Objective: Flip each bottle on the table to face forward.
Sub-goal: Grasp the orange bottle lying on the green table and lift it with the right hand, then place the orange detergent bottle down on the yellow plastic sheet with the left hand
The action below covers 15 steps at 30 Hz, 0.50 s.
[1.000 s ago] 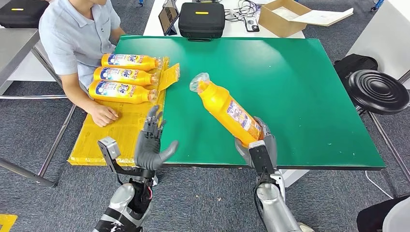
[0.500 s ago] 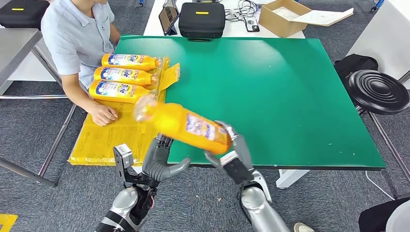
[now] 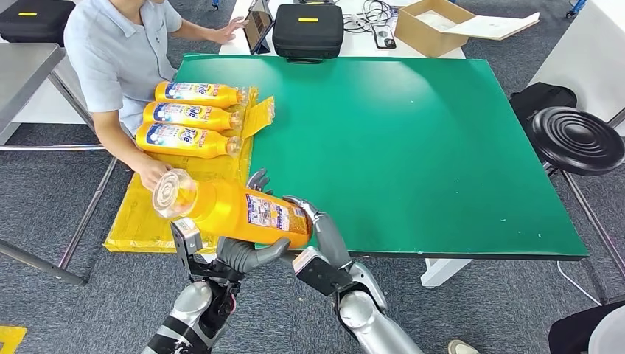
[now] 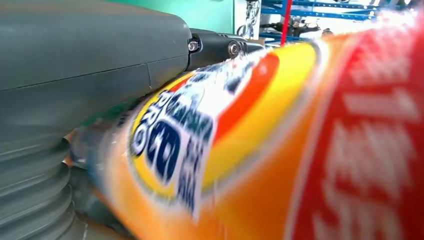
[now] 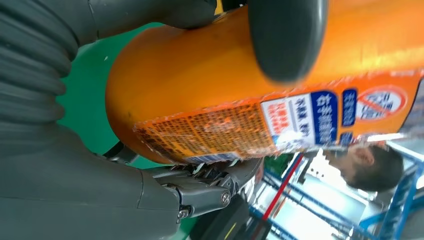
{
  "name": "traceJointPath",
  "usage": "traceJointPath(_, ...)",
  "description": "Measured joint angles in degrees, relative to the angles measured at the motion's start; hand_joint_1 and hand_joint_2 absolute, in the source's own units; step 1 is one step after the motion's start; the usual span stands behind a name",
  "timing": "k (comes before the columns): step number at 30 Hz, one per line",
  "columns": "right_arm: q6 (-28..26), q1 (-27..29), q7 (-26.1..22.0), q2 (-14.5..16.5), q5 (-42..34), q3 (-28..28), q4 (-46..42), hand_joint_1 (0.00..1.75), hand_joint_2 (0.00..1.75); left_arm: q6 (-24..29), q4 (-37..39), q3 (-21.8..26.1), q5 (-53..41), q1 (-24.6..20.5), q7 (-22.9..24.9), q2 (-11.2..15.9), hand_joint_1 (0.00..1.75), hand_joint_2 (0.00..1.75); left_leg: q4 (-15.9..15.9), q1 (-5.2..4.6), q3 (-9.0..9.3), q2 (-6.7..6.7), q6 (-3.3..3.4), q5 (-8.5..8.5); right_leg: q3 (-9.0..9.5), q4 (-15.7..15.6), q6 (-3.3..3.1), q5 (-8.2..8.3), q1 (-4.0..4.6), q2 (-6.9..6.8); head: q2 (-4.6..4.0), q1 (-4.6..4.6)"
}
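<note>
We see the right hand (image 3: 318, 234) holding an orange bottle (image 3: 243, 210) by its base end, fingers wrapped over the far side; the bottle lies almost level in the air above the near edge of the green surface (image 3: 413, 140), its clear cap (image 3: 174, 193) pointing toward the robot's left, out over the yellow sheet (image 3: 158, 210); a label with small print faces up. The left hand (image 3: 247, 251) sits right under the bottle's body, thumb stretched out beneath it and fingertips rising behind it; from the head view we cannot tell whether it grips the bottle or merely cups it; in the left wrist view the bottle (image 4: 280, 150) lies blurred and close against the grey hand (image 4: 75, 100). In the right wrist view the thumb (image 5: 285, 35) presses across the orange body (image 5: 210, 90) above the printed label.

3 more bottles (image 3: 193, 118) lie side by side at the far left of the surface on the yellow sheet, labels up, caps pointing right. A person in a light blue shirt (image 3: 110, 51) sits at the left edge, 1 hand (image 3: 151, 171) resting on the sheet just beside the held bottle's cap. A black case (image 3: 306, 29) and a cardboard box (image 3: 431, 26) stand beyond the surface; a black stool (image 3: 576, 139) stands to the right.
</note>
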Motion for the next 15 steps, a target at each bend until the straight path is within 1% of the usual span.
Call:
traceJointPath(4,0.3,-0.6,0.0,0.4,-1.0,1.8,1.3,1.68,1.75,-0.7,0.0,0.5,2.6,0.2,0.0,-0.4,0.0,1.75,0.0,0.0,0.0,0.02,0.0,0.0,-0.01,0.0,0.0,0.0,0.0,0.01,0.0,-0.01)
traceJointPath(5,0.3,-0.7,0.0,0.5,-1.0,2.0,1.5,1.67,1.75,-0.8,0.0,0.6,2.8,0.3,0.0,-0.5,0.26,1.75,0.0,0.0,0.0,0.01,0.0,0.0,-0.01,0.0,0.0,0.0,0.0,0.01,0.0,-0.01)
traceJointPath(6,0.3,-0.8,0.0,0.5,-1.1,2.2,1.7,1.66,1.75,-0.9,0.0,0.7,2.9,0.4,0.0,-0.6,0.67,1.75,0.0,0.0,0.0,0.01,0.0,0.0,-0.01,0.0,0.0,0.0,0.0,0.01,0.0,-0.01)
traceJointPath(8,0.3,-1.1,0.0,0.6,-1.2,2.4,2.1,1.65,1.75,-1.0,0.0,0.9,3.3,0.5,0.1,-0.7,1.54,1.75,0.0,0.0,-0.01,0.01,0.0,0.0,-0.01,0.0,0.0,0.0,0.0,0.01,0.0,0.0)
traceJointPath(9,0.4,-1.1,0.0,0.6,-1.4,2.5,2.2,1.67,1.75,-1.3,0.0,1.0,3.7,0.6,0.2,-0.7,1.71,1.75,0.0,0.0,-0.01,0.01,0.0,0.0,-0.01,0.0,0.0,0.0,-0.01,0.01,0.0,0.0)
traceJointPath(10,0.4,-1.2,0.0,0.6,-1.5,2.6,2.4,1.67,1.75,-1.7,0.0,1.1,4.5,0.6,0.4,-0.8,1.75,1.75,0.0,0.0,-0.01,0.02,0.0,0.0,-0.01,0.0,0.0,0.0,-0.01,0.01,0.0,0.0)
traceJointPath(13,0.6,-1.3,0.0,0.8,-2.2,2.9,3.2,1.68,1.75,-3.1,0.0,1.7,7.9,0.9,1.4,-0.9,1.75,1.75,0.0,0.0,0.0,0.02,0.0,0.0,-0.02,0.0,0.0,0.0,0.0,0.01,0.0,0.0)
traceJointPath(15,0.8,-1.3,0.0,1.0,-2.7,3.2,3.7,1.63,1.75,-3.6,0.0,2.1,9.8,1.2,2.2,-1.0,1.75,1.75,0.0,0.0,0.0,0.02,0.0,0.0,-0.02,0.0,0.0,0.0,0.0,0.01,0.0,0.0)
